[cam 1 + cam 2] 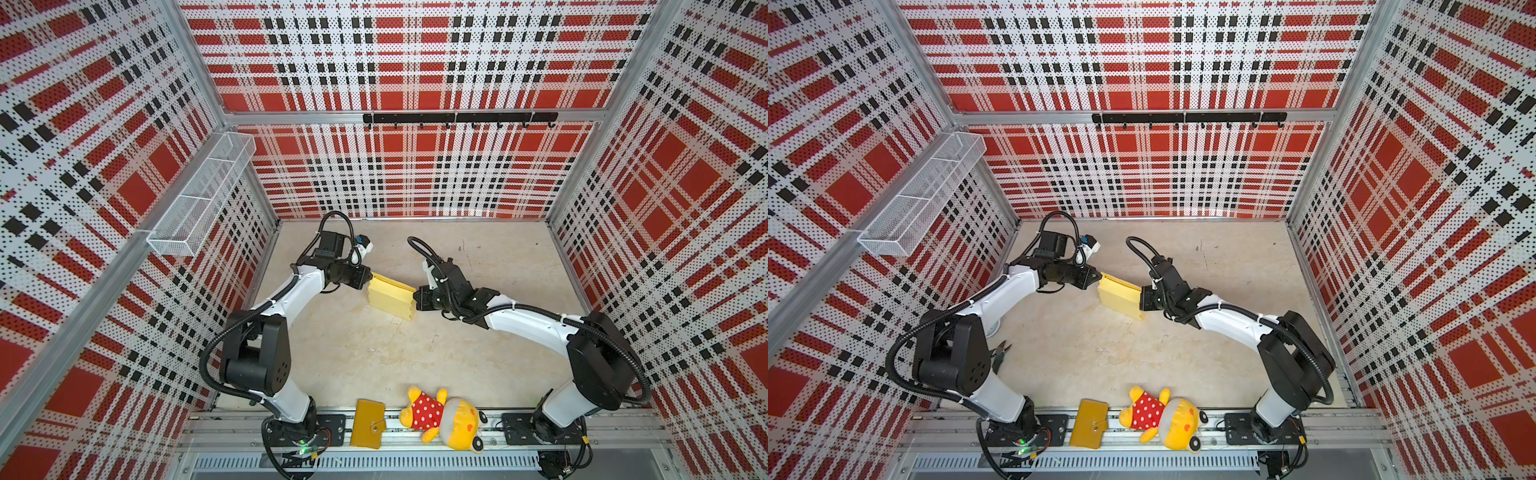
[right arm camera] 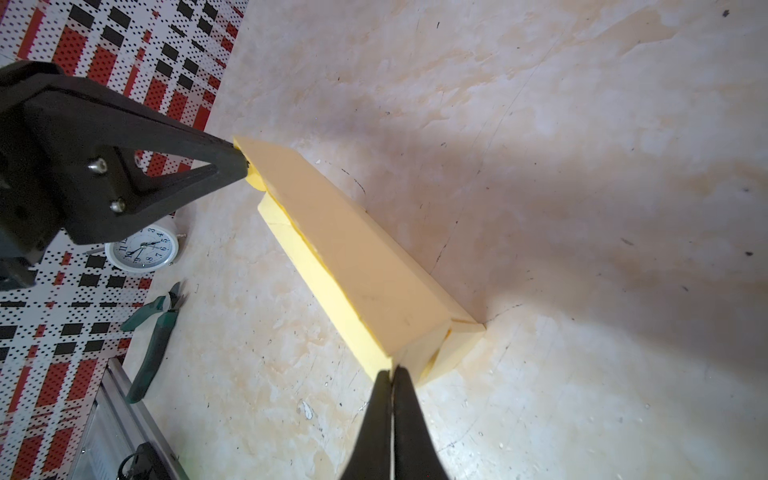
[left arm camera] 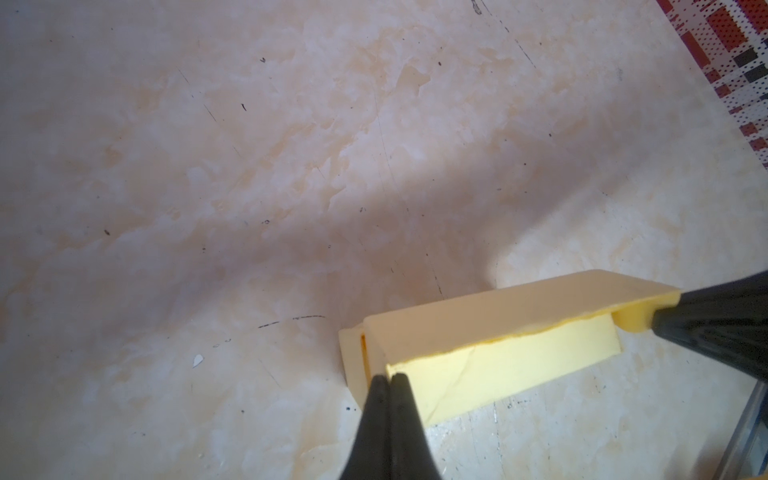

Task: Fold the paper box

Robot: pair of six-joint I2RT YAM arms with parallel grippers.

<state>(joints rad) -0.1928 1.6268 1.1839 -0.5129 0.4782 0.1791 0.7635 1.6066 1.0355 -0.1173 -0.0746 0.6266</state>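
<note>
Roughly at the middle of the counter (image 1: pixel 374 357) lies the paper box (image 1: pixel 390 296), its lid lifted at a slant above the base. The left end effector (image 3: pixel 388 377) is pinched together on one lid corner; the right end effector (image 2: pixel 392 370) is pinched on the corner at the opposite end. A wallet (image 1: pixel 368 424) and plush toy (image 1: pixel 444 415) lie close together at the near edge.

Walls (image 1: pixel 415 62): perforated panels w/ red, white & black plaid on 3 sides, in alu frame (image 1: pixel 291 117). Back wall has black hook rail (image 1: pixel 457 118); left wall a white wire-mesh basket (image 1: pixel 199 195). Floor (image 1: pixel 374 353) beige, marbled, scuffed w/ dark marks.
</note>
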